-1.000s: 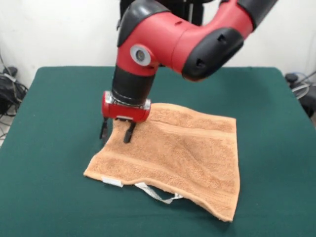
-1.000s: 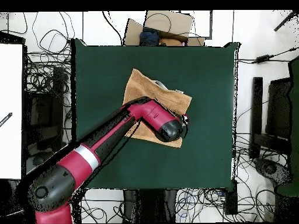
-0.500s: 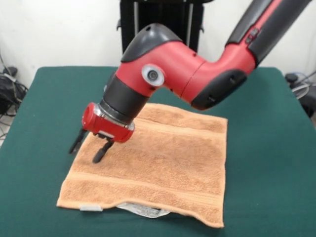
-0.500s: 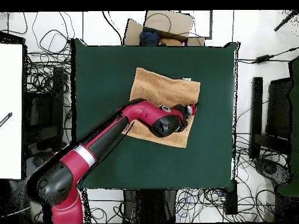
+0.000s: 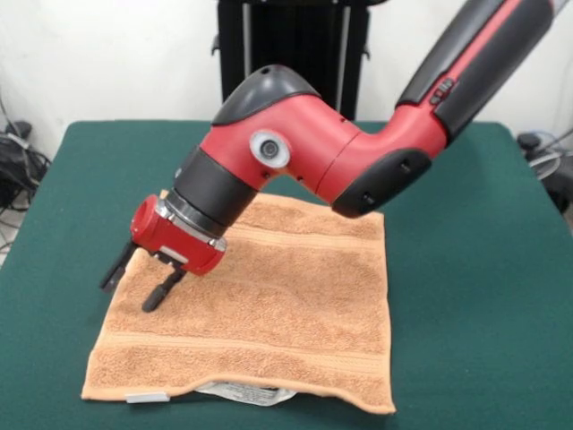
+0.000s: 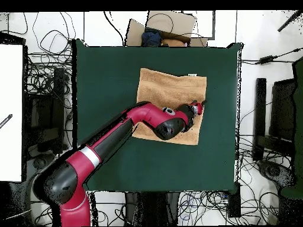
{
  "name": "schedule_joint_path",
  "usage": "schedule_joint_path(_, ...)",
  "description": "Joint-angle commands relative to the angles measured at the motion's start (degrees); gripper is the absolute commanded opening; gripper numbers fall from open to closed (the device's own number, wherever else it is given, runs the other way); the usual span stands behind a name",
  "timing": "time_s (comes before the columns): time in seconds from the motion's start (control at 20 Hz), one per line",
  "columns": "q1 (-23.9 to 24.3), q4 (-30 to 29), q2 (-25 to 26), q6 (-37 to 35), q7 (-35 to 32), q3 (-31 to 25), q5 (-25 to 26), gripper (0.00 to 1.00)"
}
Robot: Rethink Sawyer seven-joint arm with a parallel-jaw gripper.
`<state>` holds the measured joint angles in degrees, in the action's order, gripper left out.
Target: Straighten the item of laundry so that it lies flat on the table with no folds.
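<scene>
I see the fingers (image 5: 136, 279) spread apart and released, one tip on the towel's (image 5: 269, 313) nine o'clock edge, the other just off it. The towel lies nearly flat mid-bench (image 5: 474, 296), white tag (image 5: 242, 392) at six o'clock.

The table (image 5: 474, 269) has a dark green felt-like top, bare over most of its width, and the only thing lying on it is the orange-tan towel (image 5: 286, 313). The towel is spread nearly flat on the side nearer the front camera (the far side, seen from the robot's base), with its woven bands running across. Its near edge waves slightly, and there a small white tag (image 5: 148, 397) and a white label (image 5: 243, 392) show against the green.
</scene>
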<state>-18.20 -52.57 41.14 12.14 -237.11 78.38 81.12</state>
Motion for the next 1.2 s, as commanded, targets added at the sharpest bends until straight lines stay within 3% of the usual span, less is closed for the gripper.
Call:
schedule_joint_path(0.05,6.95,9.77,-8.42,-1.30,15.56,-23.11,-12.66,1.00)
schedule_joint_path(0.15,11.49,6.80,-17.01,3.49,35.83,-32.79,-20.15,1.00)
schedule_joint_path(0.2,11.56,5.08,-17.44,8.59,34.22,-32.58,-19.64,1.00)
schedule_joint_path(0.35,10.03,6.28,-14.87,21.41,17.80,-28.29,-10.12,1.00)
schedule_joint_path(0.4,10.31,6.61,-15.00,24.82,15.37,-28.38,-8.53,1.00)
schedule_joint_path(0.6,11.38,6.57,-16.55,31.27,13.39,-30.22,-6.53,1.00)
schedule_joint_path(0.9,12.52,5.48,-18.35,32.82,15.72,-32.38,-7.42,1.00)
schedule_joint_path(1.2,12.68,4.80,-20.13,36.00,13.84,-32.85,-4.67,1.00)
